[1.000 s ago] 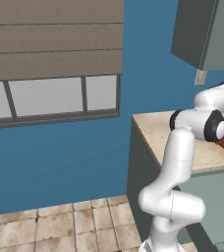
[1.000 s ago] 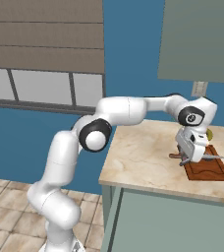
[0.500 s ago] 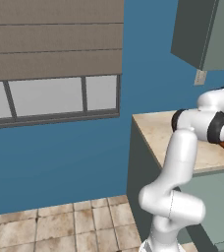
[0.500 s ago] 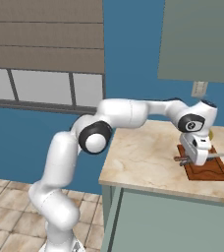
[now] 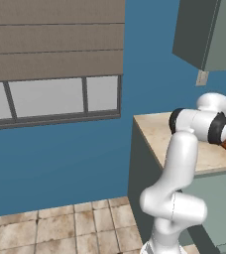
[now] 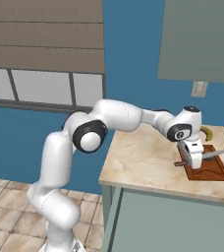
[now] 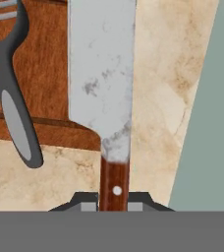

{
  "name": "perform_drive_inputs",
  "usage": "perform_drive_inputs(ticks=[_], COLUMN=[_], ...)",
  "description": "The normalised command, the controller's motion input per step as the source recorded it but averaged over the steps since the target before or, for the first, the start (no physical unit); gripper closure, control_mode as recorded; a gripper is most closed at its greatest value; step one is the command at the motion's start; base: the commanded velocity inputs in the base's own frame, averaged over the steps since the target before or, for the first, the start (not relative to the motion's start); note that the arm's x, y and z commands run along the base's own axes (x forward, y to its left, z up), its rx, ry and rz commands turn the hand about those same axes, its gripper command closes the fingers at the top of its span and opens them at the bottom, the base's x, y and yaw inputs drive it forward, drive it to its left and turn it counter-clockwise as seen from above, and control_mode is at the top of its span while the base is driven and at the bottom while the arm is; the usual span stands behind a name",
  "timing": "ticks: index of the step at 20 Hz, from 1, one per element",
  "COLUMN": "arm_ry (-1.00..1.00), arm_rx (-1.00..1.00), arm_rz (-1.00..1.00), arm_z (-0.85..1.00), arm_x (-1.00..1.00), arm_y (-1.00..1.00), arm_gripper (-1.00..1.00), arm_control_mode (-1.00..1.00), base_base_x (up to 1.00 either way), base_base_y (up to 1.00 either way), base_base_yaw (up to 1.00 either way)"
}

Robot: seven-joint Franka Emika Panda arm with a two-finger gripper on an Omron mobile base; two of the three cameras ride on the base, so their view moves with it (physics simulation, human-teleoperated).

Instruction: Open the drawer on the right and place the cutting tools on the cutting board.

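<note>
Two tools on my hand cam, L to R: a peeler (image 7: pixel 15 108) w/ dark grey curved handle and lighter grey oval inlay, lying across the cutting board (image 7: pixel 45 74) edge and onto the counter (image 7: pixel 163 98); then a knife (image 7: pixel 104 83), broad flat grey blade w/ mottled scuffs, reddish wood handle w/ one pale rivet. Gripper (image 7: pixel 113 204) is clamped on that handle, finger tips on either side of it. Blade hangs partly over the board's darker grooved border, partly over beige marbled countertop. Flat grey-green panel at far R. In R base cam I see the board (image 6: pixel 210 170), reddish-brown rectangle, near the counter's R end, w/ the knife (image 6: pixel 217 154) sticking out past the gripper (image 6: pixel 196 160) above it. Yellow banana (image 6: pixel 206 132) just behind the board.
</note>
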Motion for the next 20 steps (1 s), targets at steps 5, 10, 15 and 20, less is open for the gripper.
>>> perform_drive_inputs(ticks=[5, 10, 15, 20], arm_ry=[0.00, 0.00, 0.00, 0.00], arm_rx=[-0.16, -0.12, -0.09, -0.05], arm_rz=[0.00, 0.00, 0.00, 0.00], arm_z=[-0.26, -0.23, -0.16, -0.07], arm_x=[0.20, 0.15, 0.26, 0.41], arm_y=[-0.03, -0.14, -0.24, -0.30], arm_gripper=[1.00, 1.00, 1.00, 1.00], arm_control_mode=[-1.00, -1.00, -1.00, -1.00], base_base_x=[0.00, 0.00, 0.00, 0.00], base_base_y=[0.00, 0.00, 0.00, 0.00], base_base_yaw=[0.00, 0.00, 0.00, 0.00])
